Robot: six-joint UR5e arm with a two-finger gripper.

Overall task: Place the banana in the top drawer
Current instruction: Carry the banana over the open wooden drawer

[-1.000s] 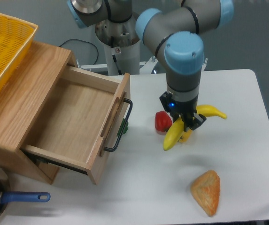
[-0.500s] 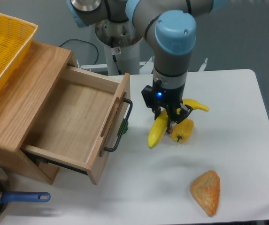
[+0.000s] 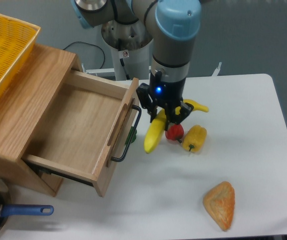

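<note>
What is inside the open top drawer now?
The top drawer shows only its bare wood bottom; its back part, under the cabinet top, is hidden. The banana hangs outside.

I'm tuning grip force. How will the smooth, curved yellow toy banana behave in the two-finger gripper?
The smooth, curved yellow toy banana looks stiff: its ends jut out either side of the two-finger gripper without sagging. Its glossy skin probably makes it slippery. Gripped near mid-length with one end hanging lower, it may pivot between the fingers. It is likely light.
</note>
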